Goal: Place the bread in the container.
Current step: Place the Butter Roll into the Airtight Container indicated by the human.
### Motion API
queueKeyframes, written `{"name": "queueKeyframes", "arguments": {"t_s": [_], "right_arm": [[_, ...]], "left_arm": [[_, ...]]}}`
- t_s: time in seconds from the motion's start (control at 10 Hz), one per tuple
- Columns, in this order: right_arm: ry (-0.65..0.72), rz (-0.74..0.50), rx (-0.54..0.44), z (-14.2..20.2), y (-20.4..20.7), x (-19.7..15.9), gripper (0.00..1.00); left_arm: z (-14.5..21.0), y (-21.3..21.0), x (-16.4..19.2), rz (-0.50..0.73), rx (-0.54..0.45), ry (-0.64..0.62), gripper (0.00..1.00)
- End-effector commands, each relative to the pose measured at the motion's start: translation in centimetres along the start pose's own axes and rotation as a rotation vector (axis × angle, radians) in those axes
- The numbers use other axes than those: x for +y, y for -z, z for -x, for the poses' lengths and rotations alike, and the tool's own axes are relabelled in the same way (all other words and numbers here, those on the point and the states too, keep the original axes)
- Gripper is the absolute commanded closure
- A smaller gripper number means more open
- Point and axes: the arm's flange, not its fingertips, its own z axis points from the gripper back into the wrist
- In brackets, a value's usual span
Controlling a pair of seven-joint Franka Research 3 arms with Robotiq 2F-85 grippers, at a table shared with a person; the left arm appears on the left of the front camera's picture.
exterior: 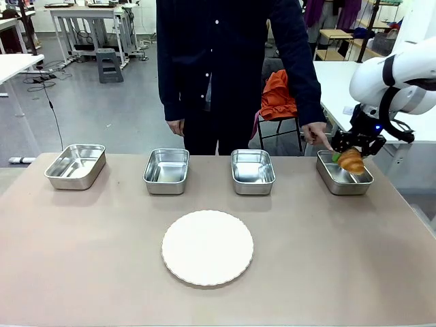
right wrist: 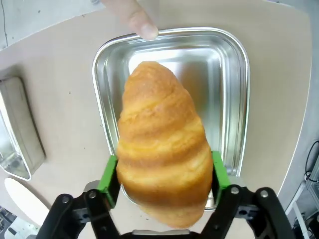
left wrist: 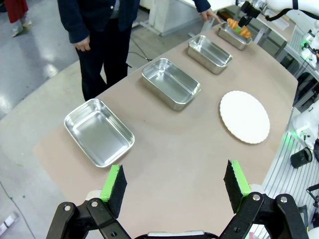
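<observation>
Over the far-right steel pan (exterior: 344,178), the croissant (exterior: 351,161) hangs between the green pads (right wrist: 108,178) of the right gripper (exterior: 354,155), just above the pan's open top. In the right wrist view the croissant (right wrist: 162,144) sits between both pads, its ridged crust bulging past them on either side, with the pan (right wrist: 234,94) directly beneath and its shiny floor showing around the bread. Whether the pads press the crust or are letting go cannot be told from these views. From the left wrist camera the same croissant (left wrist: 239,29) appears as a small orange shape at the pan (left wrist: 233,39) farthest away.

A person stands at the far side of the table (exterior: 82,259), and one fingertip (right wrist: 144,27) rests on the far rim of that pan; in the front view the pointing hand (exterior: 316,133) comes down just left of the gripper.

Three more steel pans lie in a row along the far edge, well apart from one another: one at the far left (exterior: 75,165), one left of centre (exterior: 167,171) and one right of centre (exterior: 252,171). A round white plate (exterior: 207,246) lies nearer the robot, in the middle of the table.

The left gripper (left wrist: 174,186) hovers above the left end of the table with its jaws spread wide and nothing between the pads.
</observation>
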Motion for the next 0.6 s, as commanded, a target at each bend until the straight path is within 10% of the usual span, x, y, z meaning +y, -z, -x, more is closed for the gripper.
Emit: {"name": "queueKeyframes", "arguments": {"t_s": [0.0,0.5], "right_arm": [[-0.023,0.004,-0.017,-0.22,-0.04,-0.17,0.0],[-0.001,0.0,-0.001,-0.01,0.01,0.01,0.0]], "left_arm": [[0.08,-0.13,-0.03,0.005,-0.004,0.014,0.0],[0.08,-0.13,-0.03,0.005,-0.004,0.014,0.0]]}}
